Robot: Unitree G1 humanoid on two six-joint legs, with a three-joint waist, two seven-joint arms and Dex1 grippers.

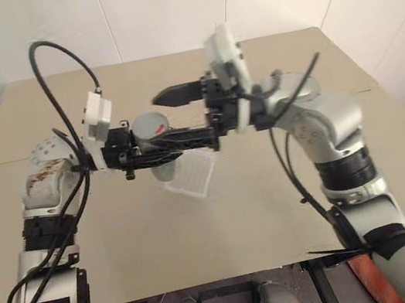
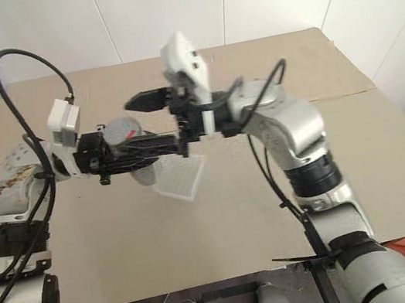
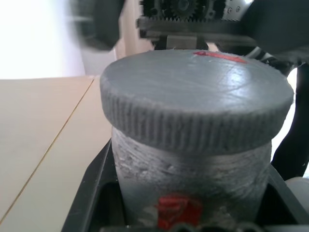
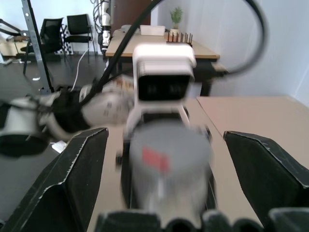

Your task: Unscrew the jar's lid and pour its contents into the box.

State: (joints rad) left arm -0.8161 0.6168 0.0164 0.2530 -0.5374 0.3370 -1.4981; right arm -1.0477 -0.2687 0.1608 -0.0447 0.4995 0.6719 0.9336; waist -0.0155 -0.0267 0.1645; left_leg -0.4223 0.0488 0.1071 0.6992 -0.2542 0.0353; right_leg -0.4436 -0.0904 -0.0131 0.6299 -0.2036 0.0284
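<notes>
The left gripper (image 1: 157, 150) pinches the jar (image 3: 193, 179) upright above the box (image 1: 191, 175) on the counter (image 1: 246, 222), steadying it while the right gripper (image 4: 166, 159), fingers spread, straddles the lid (image 3: 195, 92) to unscrew it.

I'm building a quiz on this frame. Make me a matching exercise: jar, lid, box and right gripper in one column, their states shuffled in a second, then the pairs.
1. jar
2. lid
3. box
4. right gripper

a. open, fingers either side of the lid
b. clamped in the shut left gripper
c. lying on the table, below the jar
d. on the jar, grey

Pairs: 1-b, 2-d, 3-c, 4-a
</notes>
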